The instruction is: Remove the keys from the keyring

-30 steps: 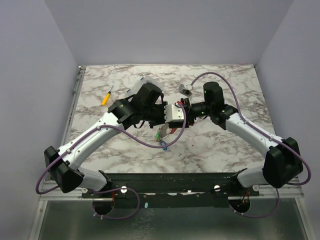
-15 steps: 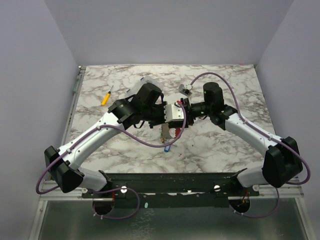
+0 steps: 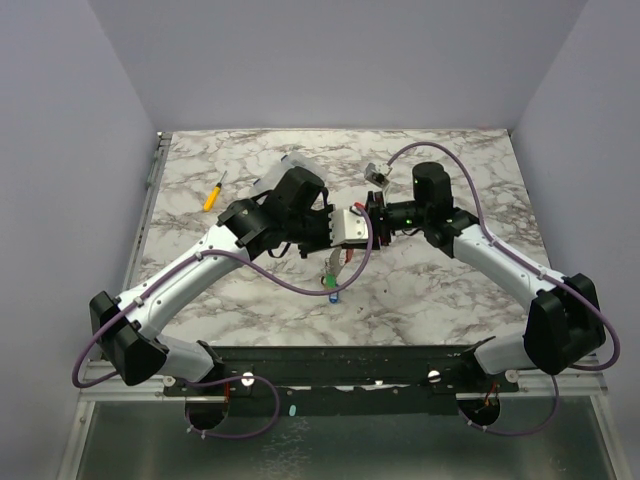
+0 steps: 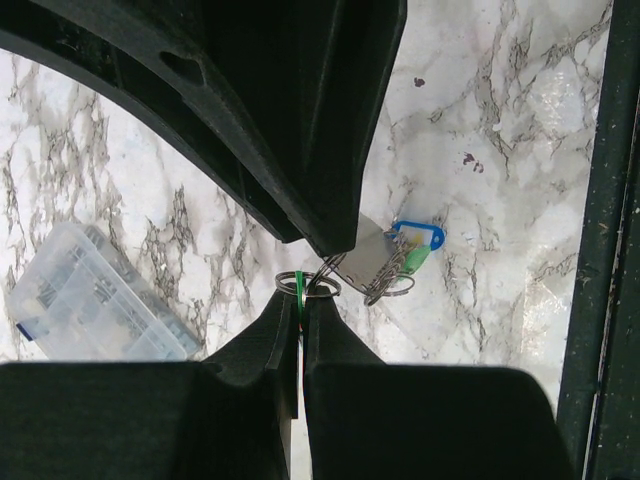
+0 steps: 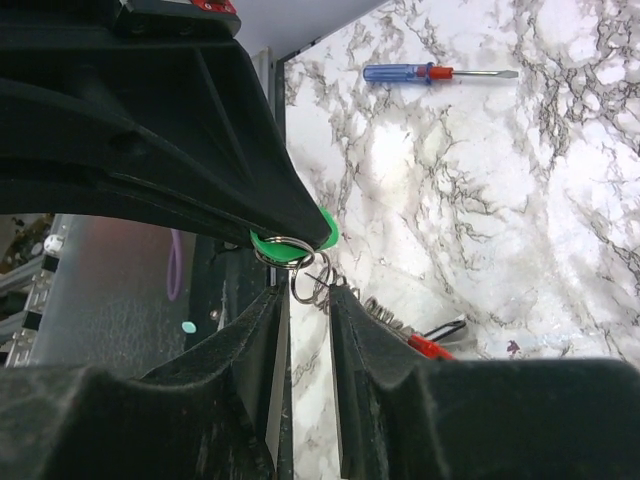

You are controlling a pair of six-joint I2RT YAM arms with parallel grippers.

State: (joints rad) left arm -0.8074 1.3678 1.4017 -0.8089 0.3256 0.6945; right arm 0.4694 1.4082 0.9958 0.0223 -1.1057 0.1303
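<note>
Two grippers meet over the middle of the table (image 3: 460,165). The left gripper (image 4: 300,302) is shut tight on the keyring (image 4: 303,284). The right gripper (image 5: 308,300) is almost closed on it too, and the keys (image 4: 385,265) hang just beside both jaws.

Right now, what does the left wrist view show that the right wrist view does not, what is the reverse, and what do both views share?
Only the left wrist view shows the clear plastic box and a blue plastic key tag. Only the right wrist view shows the blue-and-red pen-like tool and the red fob. Both show a thin silvery metal ring, a green plastic tag and the white marble table.
</note>
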